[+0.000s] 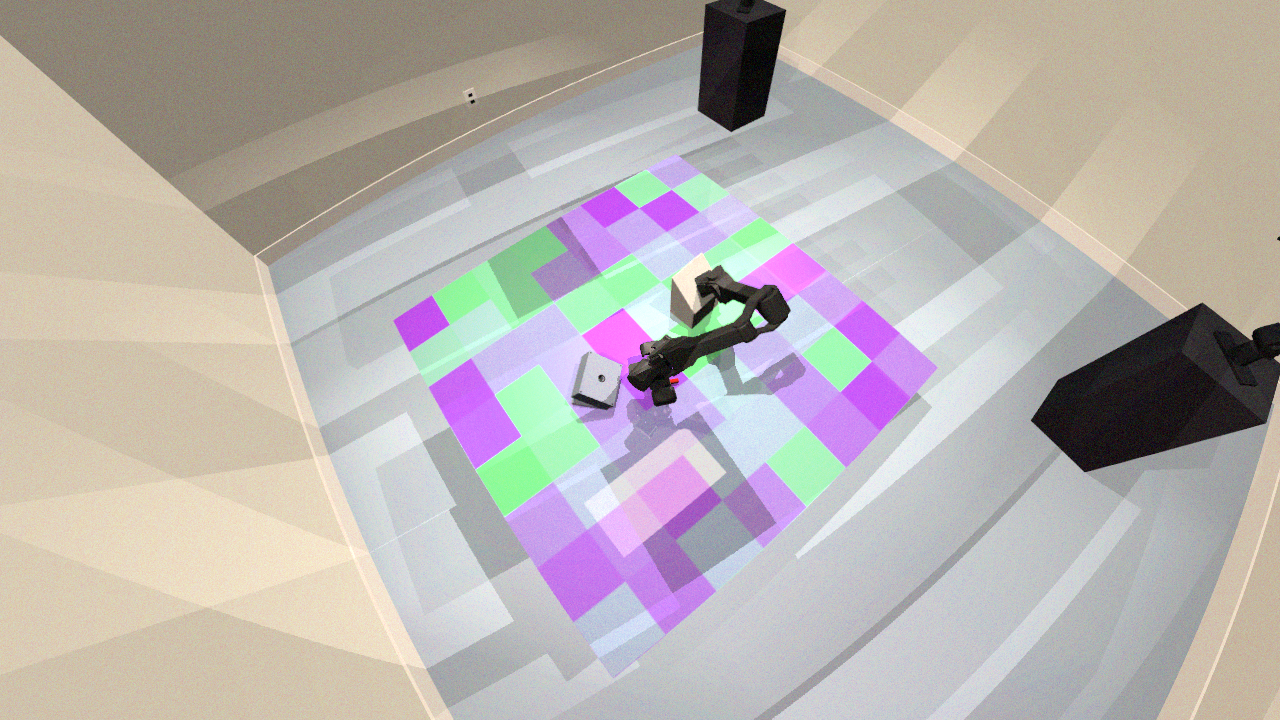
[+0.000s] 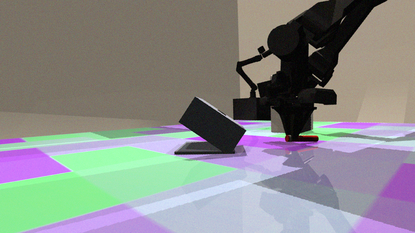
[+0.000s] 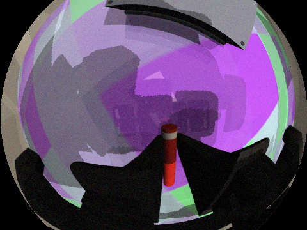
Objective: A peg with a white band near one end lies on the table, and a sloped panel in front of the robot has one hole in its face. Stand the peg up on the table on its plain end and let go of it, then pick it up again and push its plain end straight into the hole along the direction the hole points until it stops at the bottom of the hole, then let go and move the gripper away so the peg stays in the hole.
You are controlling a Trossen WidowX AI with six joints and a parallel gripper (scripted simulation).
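The red peg (image 1: 674, 381) (image 2: 308, 138) (image 3: 169, 153) lies about level, low at the table, with its white band near the end toward the panel. My gripper (image 2: 293, 137) (image 3: 169, 138) points down and is shut on the peg close to the banded end; the plain end sticks out on the side away from the panel. Whether the peg touches the table is hard to tell. The grey sloped panel (image 1: 590, 391) (image 2: 213, 125) (image 3: 224, 19) stands just beyond the gripper; its one hole (image 1: 601, 377) shows in its face in the top view.
A pale wedge-shaped block (image 1: 687, 291) stands under the arm's base. The table top (image 1: 546, 456) (image 2: 77, 199) has a patchwork of purple, green and pale squares with shadows. Two tall black blocks (image 1: 739, 67) (image 1: 1154, 394) stand outside the patchwork.
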